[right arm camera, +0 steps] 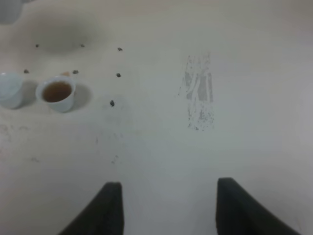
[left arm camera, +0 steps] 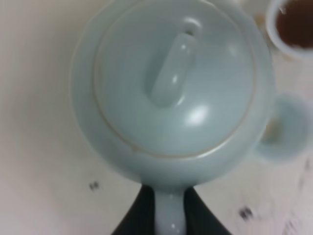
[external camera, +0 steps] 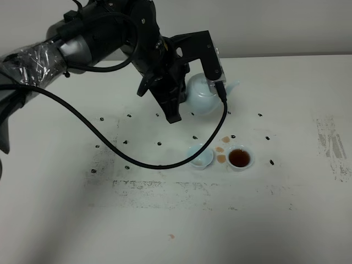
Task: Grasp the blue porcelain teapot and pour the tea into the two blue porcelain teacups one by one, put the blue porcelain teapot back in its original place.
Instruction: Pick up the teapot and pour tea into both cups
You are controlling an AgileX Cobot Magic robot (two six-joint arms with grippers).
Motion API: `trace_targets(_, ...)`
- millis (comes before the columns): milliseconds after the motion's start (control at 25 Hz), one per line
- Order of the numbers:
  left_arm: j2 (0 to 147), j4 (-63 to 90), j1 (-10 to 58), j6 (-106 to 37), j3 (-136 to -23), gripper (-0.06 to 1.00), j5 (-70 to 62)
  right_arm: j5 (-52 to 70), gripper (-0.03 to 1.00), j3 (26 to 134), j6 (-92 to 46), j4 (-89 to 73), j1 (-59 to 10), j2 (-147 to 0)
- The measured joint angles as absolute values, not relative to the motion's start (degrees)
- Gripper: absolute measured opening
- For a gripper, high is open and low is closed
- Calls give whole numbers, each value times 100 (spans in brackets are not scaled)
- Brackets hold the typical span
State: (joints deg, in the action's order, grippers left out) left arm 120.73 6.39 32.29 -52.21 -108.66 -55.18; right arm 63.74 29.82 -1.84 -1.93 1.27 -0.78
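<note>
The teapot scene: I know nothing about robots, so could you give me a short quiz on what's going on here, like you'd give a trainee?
1. True or false: the left teacup and the right teacup both hold dark tea.
2. The left gripper is shut on which part of the teapot? A: lid knob. B: handle. C: spout.
3. Short answer: what marks the table between the two cups?

Key
1. False: only the right teacup shows dark tea.
2. B, the handle.
3. Brown tea spots.
</note>
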Motion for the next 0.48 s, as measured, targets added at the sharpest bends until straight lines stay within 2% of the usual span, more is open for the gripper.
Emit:
trace_targets(200,11887,639,3094,-5184,-10681,4,-5663,6374,42,2982,-184,-193,127,-78)
trace_targets(480,11253,574,2886,-5122,-9340,4,-4915,6374,42,2982,-184,-193,127,-78)
